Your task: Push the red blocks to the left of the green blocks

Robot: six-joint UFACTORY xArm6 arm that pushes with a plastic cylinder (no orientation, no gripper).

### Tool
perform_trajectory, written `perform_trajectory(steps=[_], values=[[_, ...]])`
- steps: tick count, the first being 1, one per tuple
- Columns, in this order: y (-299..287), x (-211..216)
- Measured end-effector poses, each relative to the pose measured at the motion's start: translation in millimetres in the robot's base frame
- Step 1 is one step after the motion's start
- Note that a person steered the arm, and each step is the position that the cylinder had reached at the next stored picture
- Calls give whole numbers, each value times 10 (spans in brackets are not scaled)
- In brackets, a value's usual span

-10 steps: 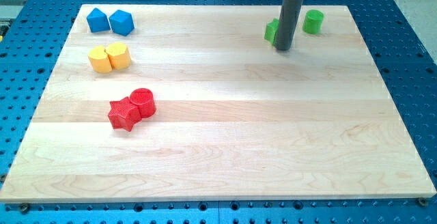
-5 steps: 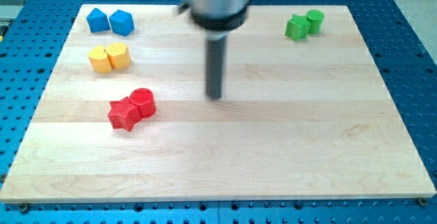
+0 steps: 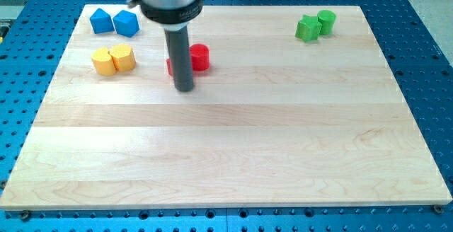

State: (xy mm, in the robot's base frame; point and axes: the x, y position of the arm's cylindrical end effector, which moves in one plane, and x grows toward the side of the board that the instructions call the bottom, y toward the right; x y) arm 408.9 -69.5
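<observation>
Two red blocks sit together in the upper middle-left of the wooden board [image 3: 233,161]. The red cylinder [image 3: 200,56] shows clearly; the other red block [image 3: 170,66] is mostly hidden behind the rod, so its shape cannot be made out. My tip [image 3: 184,88] rests on the board just below the red blocks, touching or almost touching them. Two green blocks stand together at the view's top right: a green star-like block [image 3: 307,29] and a green cylinder [image 3: 326,21]. The red blocks lie well to the left of the green ones.
Two blue blocks [image 3: 101,21] [image 3: 126,23] sit at the view's top left. Two yellow blocks [image 3: 103,61] [image 3: 123,57] lie below them, left of the red blocks. A blue perforated table [image 3: 425,48] surrounds the board.
The red blocks have moved from the board's left middle up and right to the upper middle-left. My tip went from the green blocks across to the red ones. The green blocks now sit together.
</observation>
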Motion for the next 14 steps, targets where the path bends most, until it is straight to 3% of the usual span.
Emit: perform_trajectory(steps=[1, 2, 3, 6, 7, 8, 9, 10, 11, 12, 13, 14], values=[[-391, 233], [-168, -243], [763, -596], [1323, -858], [830, -852], [583, -1167], [760, -1426], [1452, -1426], [1509, -1426], [1105, -1278], [1156, -831], [1565, -998]])
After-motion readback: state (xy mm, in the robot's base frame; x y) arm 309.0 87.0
